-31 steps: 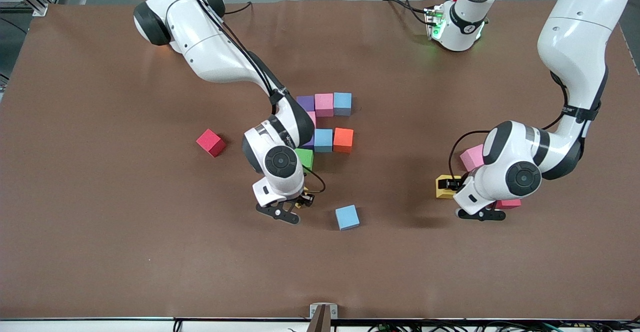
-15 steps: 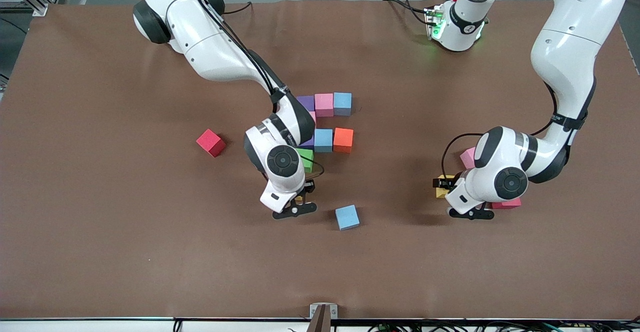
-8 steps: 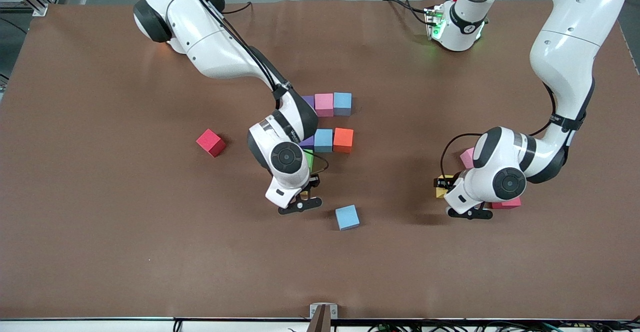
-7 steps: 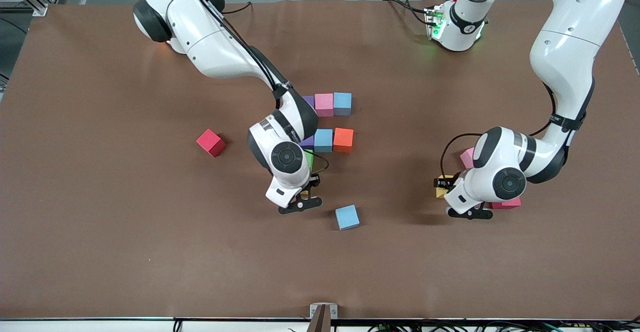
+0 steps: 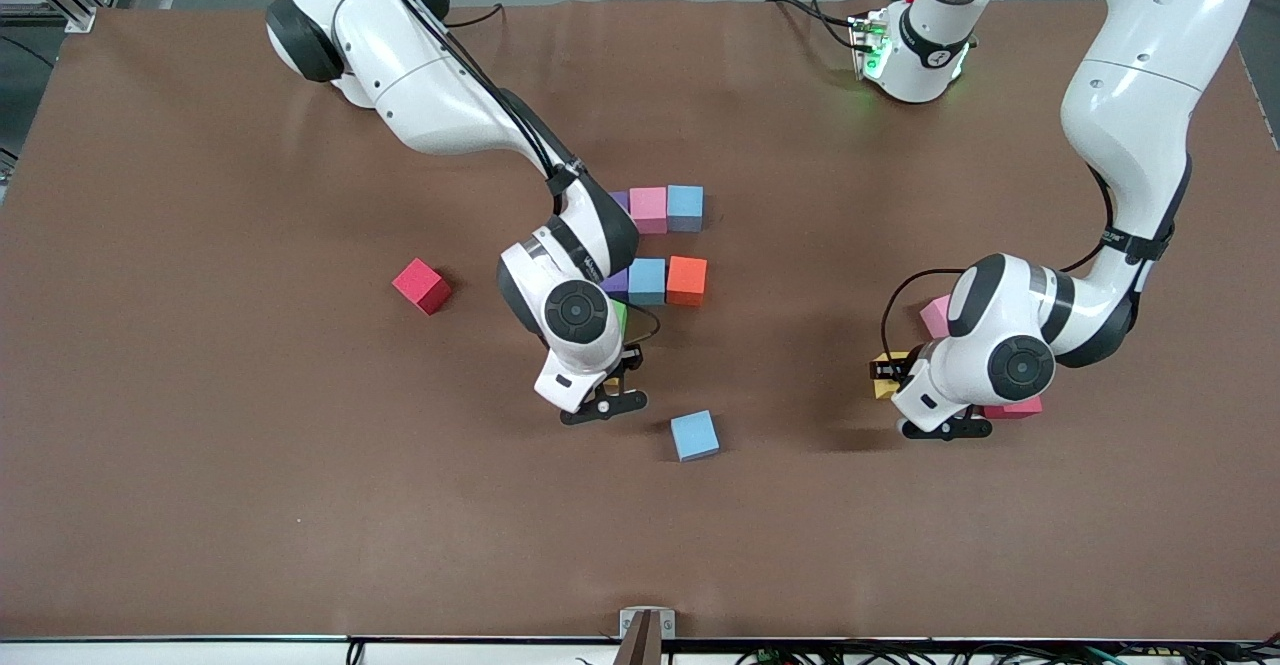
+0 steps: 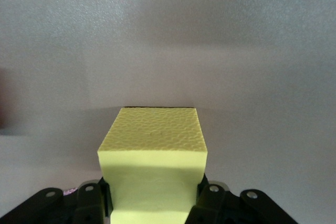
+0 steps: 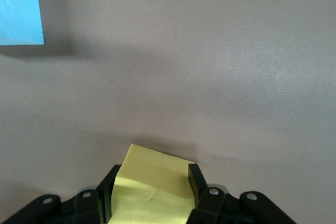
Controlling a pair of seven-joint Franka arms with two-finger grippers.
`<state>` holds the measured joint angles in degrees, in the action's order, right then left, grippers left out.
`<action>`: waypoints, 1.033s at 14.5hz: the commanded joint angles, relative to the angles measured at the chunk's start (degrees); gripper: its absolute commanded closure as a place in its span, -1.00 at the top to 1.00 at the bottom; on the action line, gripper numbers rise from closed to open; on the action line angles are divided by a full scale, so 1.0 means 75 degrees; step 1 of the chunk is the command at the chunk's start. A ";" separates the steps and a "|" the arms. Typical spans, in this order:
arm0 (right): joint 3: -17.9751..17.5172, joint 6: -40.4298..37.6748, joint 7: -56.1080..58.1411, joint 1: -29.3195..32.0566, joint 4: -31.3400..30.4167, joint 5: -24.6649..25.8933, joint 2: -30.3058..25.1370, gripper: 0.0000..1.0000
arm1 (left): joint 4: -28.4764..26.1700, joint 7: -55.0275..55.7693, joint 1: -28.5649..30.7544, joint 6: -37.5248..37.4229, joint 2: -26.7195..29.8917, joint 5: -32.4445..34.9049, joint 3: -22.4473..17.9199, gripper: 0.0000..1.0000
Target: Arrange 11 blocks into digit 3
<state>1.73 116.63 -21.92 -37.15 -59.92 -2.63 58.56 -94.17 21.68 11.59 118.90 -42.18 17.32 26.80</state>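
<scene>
While bringing in pieces for the last bar of the digit 3 (image 5: 647,280), gripping two blocks at once.

Right claw (image 5: 606,393): clamped on a yellow block (image 7: 152,184), over bare table just beside the green block (image 5: 619,317) that hangs off the middle bar. Loose light blue block (image 5: 694,435) lying near this claw, toward the left arm's end.

Left claw (image 5: 885,375): pinched narrow on the second yellow block (image 6: 152,145), apparently down at table level and not yet lifted. Pink block (image 5: 935,317) just beside it; well apart from the digit.

Built so far, judging by the layout: top bar, middle bar and the green joining piece, with part hidden under the right arm. Bottom bar missing.

Next, probably: set the right claw's yellow down flush against the green block, edges square, then release without nudging the row. After that, lift and carry the left claw's yellow across, keeping clear of the right arm.
</scene>
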 commanded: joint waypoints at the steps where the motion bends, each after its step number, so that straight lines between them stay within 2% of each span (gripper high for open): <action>1: -0.0101 0.0153 0.0075 -0.0027 -0.0542 -0.0200 -0.0295 -0.98 | 0.0028 0.0132 0.0060 -0.0243 0.0186 0.0104 0.0036 -0.74; 3: -0.0101 0.0141 0.0063 -0.0039 -0.0589 -0.0200 -0.0307 -0.98 | 0.0156 0.0132 0.0060 -0.0395 0.0256 0.0058 0.0047 -0.96; 4: -0.0101 0.0153 0.0063 -0.0039 -0.0659 -0.0200 -0.0354 -0.98 | 0.0296 0.0144 0.0048 -0.0547 0.0315 0.0046 0.0047 -0.99; 8: -0.0101 0.0176 0.0075 -0.0039 -0.0870 -0.0188 -0.0494 -0.98 | 0.0976 0.0588 -0.0022 -0.1391 0.0444 -0.0153 0.0105 -1.00; 15: -0.0113 0.0223 0.0086 -0.0086 -0.0917 -0.0200 -0.0507 -0.98 | 0.1141 0.0953 -0.0057 -0.1427 0.0643 -0.0142 0.0247 -1.00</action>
<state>1.32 117.29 -21.92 -37.72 -62.80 -3.09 56.92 -85.94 28.39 11.46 109.29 -38.10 16.91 28.76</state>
